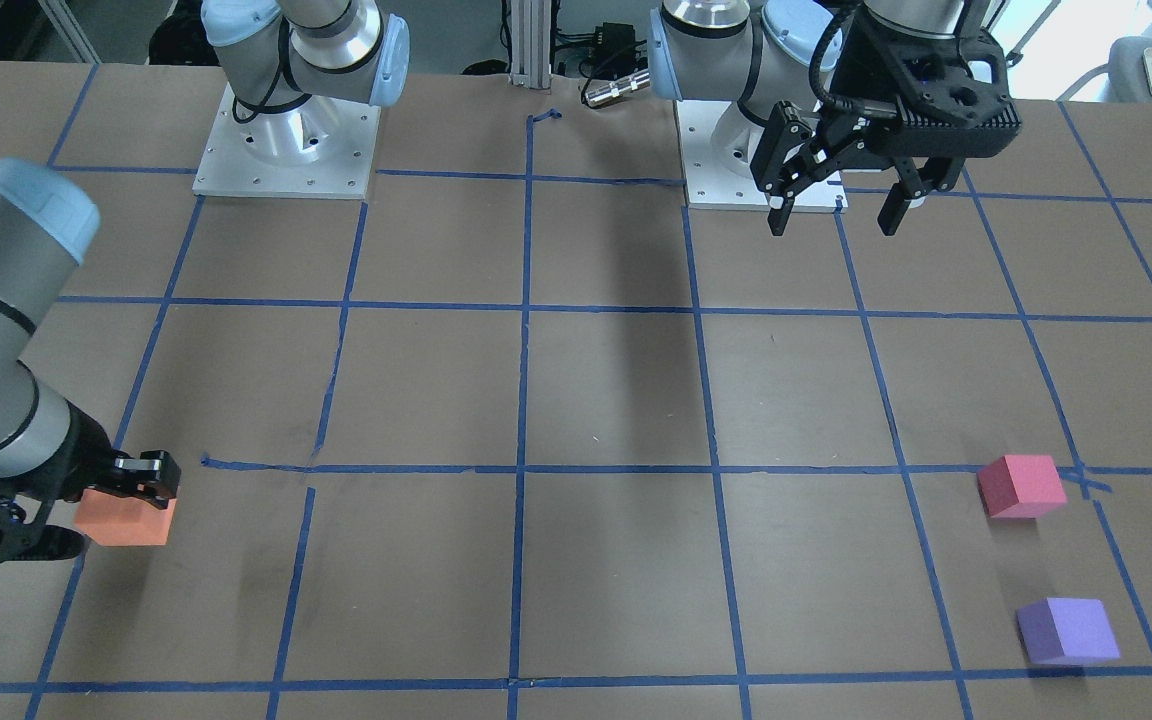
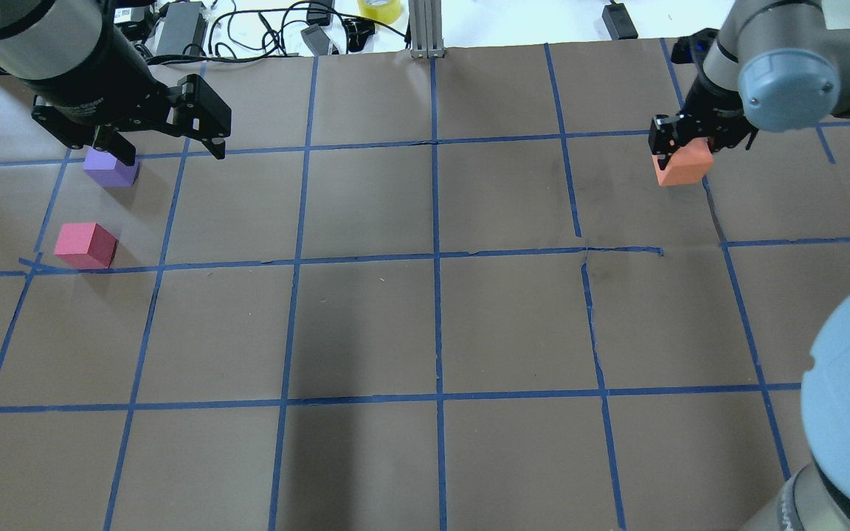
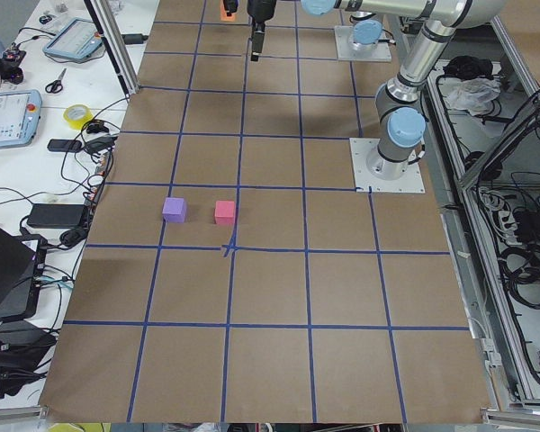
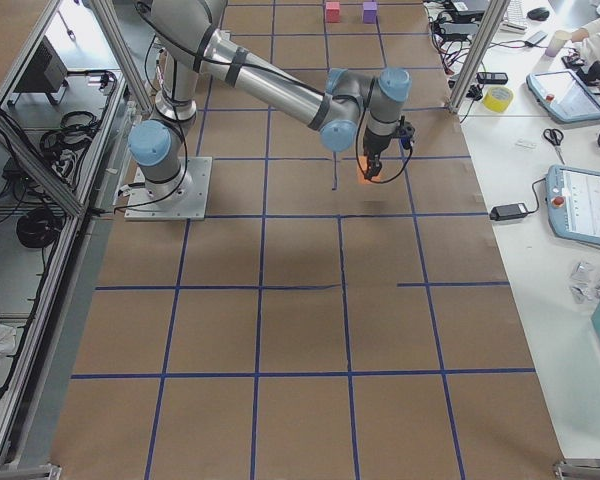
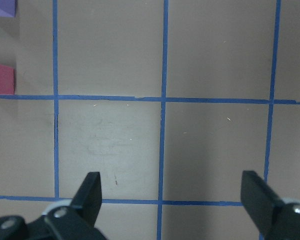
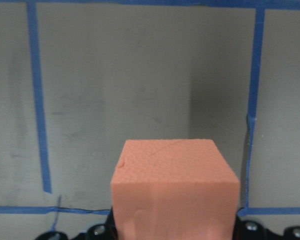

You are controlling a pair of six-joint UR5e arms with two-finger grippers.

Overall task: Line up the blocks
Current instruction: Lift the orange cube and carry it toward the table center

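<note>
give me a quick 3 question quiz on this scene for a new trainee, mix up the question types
1. True or false: the right end effector is shut on the orange block.
2. Which two blocks share one grid square? A: purple block and pinkish-red block. B: orange and purple. C: orange and pinkish-red.
3. Fill in: the left end effector has its jaws ___.
Key: 1 true; 2 A; 3 open.
</note>
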